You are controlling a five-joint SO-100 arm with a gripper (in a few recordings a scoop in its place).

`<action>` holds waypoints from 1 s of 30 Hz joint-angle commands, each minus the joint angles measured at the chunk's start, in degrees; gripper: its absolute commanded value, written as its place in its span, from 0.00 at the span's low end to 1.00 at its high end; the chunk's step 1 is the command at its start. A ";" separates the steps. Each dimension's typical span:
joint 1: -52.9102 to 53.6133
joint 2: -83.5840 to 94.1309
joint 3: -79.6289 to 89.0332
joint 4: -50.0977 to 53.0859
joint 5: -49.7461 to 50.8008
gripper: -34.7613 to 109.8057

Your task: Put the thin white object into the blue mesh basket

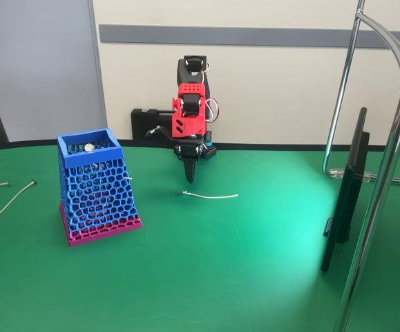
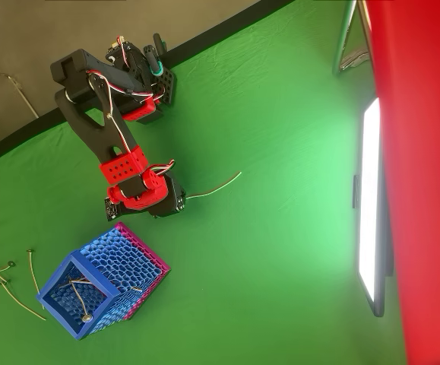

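**White stick not yet lifted, basket waiting**

Green cloth covers the whole table, and on it the thin white object [image 1: 211,196], a slender, nearly straight pale stick, lies flat near the middle. In the fixed view it sits at about 4 o'clock from the tip of the red-and-black two-finger gripper [image 1: 190,174], which points straight down just above and behind the stick's near end. The fingers look drawn together into one dark point, but from where I stand I cannot tell for sure whether the jaws are closed or a little parted; nothing is between them.

The tall tapered blue honeycomb-mesh basket [image 1: 92,142] with its solid square rim and magenta base stands upright at roughly 9 o'clock from the stick, well apart from it. A few small bits already lie inside it. From overhead, the stick [image 2: 213,186] runs out from beside the gripper [image 2: 175,204] toward 2 o'clock, and the basket [image 2: 60,274] is at 7 o'clock.

A loose cluster of thin greyish bent sticks [image 1: 3,190] lies at the far left edge.

By my reckoning the job has barely begun: grasp, lift, carry and drop all remain.
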 commanded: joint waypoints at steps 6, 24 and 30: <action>1.23 -4.04 -4.04 -1.23 0.88 0.33; 0.79 -9.58 -5.36 -0.97 1.67 0.33; 1.41 -12.39 -7.82 1.32 1.23 0.33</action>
